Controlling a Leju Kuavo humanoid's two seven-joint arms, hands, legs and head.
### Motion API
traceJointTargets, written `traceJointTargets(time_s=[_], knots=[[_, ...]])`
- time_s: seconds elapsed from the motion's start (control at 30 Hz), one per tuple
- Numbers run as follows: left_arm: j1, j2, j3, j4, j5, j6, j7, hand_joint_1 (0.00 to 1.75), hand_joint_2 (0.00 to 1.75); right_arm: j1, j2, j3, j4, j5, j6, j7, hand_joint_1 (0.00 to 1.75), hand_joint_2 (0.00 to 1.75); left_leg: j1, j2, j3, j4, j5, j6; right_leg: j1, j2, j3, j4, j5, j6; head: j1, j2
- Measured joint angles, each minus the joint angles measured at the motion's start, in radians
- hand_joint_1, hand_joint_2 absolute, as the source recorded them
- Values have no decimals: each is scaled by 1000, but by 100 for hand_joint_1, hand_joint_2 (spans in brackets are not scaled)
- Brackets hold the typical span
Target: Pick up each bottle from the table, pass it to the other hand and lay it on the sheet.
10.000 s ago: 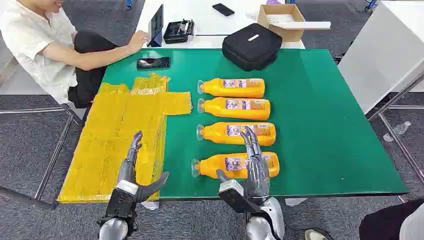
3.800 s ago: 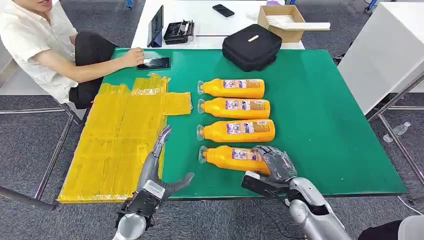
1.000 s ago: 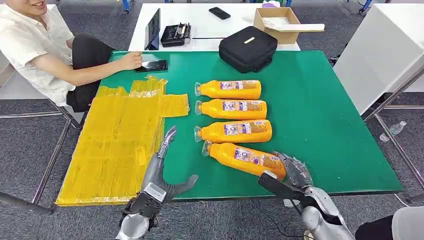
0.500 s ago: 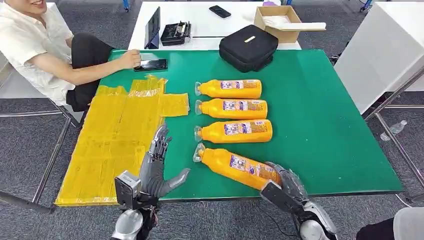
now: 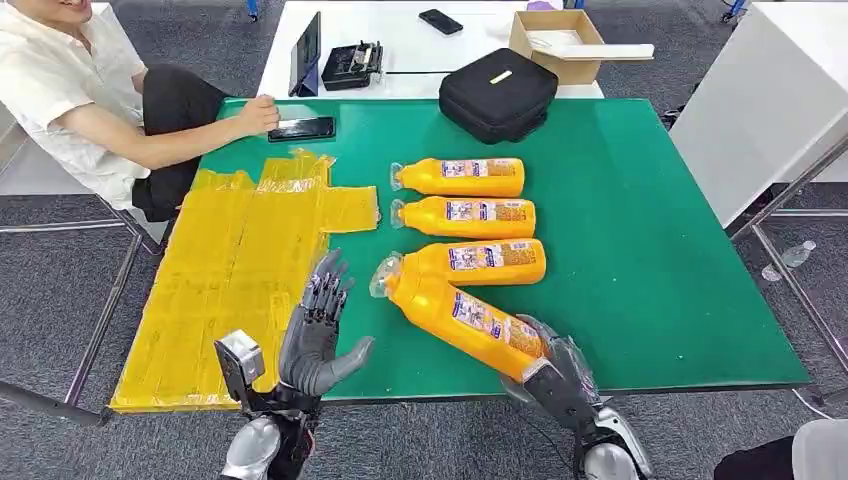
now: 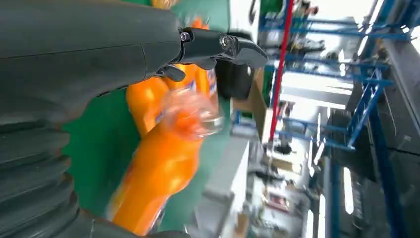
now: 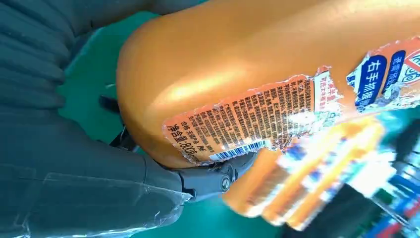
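Green worktop (image 5: 640, 250) with yellow sheet (image 5: 240, 270) along its left edge | I see right hand (image 5: 555, 375) gripping bottle (image 5: 455, 310) by its base at near edge, cap raised leftward | left hand (image 5: 315, 335) spread wide, holding nothing, beside the cap | three bottles (image 5: 470, 215) lie mid-worktop
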Motion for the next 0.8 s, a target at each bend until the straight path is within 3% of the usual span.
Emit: traceJointTargets(time_s=[0.37,0.8], knots=[[11,0,31,2,109,-101,-4,0,175,-30,132,-15,-54,-3,-6,-38,175,175,0,0,-1,0,0,0,0,0,-1,0,0,0,0,0],[16,-1,49,11,181,-127,11,0,175,-39,195,-4,-98,-3,2,-74,175,175,0,0,-1,0,0,0,0,0,-2,0,0,0,0,0]])
